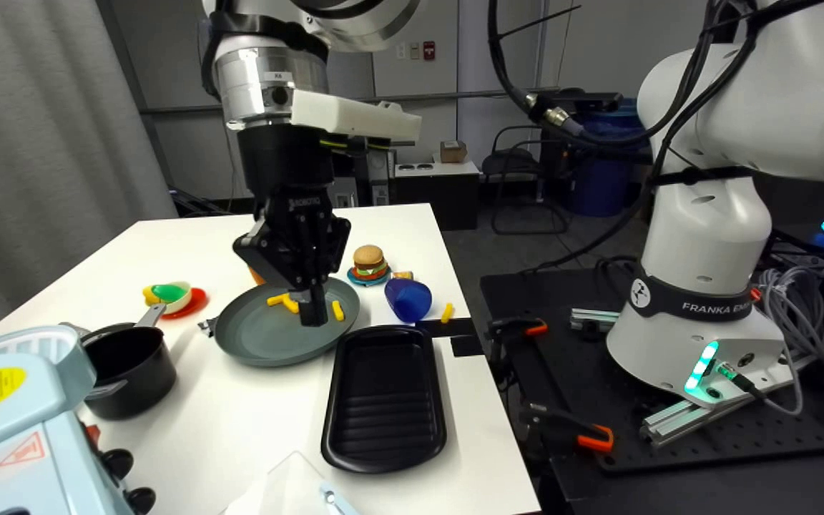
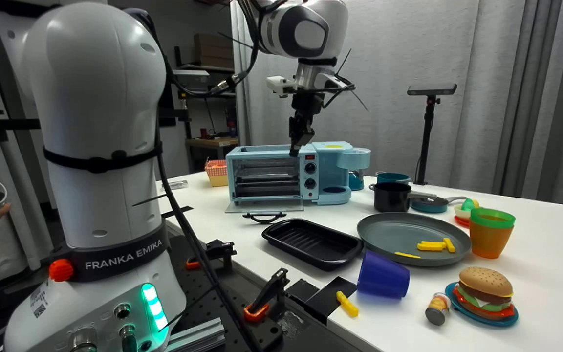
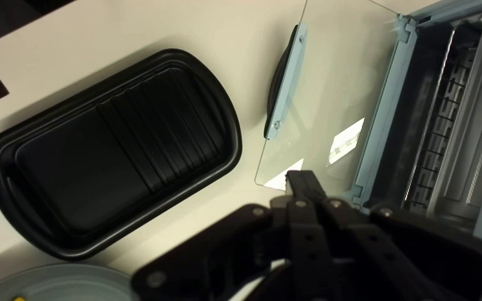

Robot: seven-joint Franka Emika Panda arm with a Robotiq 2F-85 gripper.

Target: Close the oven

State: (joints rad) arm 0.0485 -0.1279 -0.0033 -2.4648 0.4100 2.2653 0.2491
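The oven is a pale blue boxy appliance, seen whole in an exterior view (image 2: 335, 168), cut off at the lower left in an exterior view (image 1: 72, 458), and at the right of the wrist view (image 3: 385, 125). Its clear glass door (image 3: 333, 83) is folded down, lying nearly flat in front of the opening. The black door handle (image 2: 264, 218) is at the door's outer edge. My gripper (image 3: 301, 186) points down with its fingertips together and nothing visible between them. It appears above the door's near corner in the wrist view. It also shows in both exterior views (image 1: 315, 307) (image 2: 295, 148), apart from the oven door.
A black ridged tray (image 2: 311, 244) lies in front of the door. A grey plate (image 2: 384, 237) with yellow fries sits beside it. A black pot (image 2: 391, 197) stands beside the oven. A blue cup (image 2: 383, 275), orange cup (image 2: 491, 237) and toy burger (image 2: 484, 293) are farther along the table.
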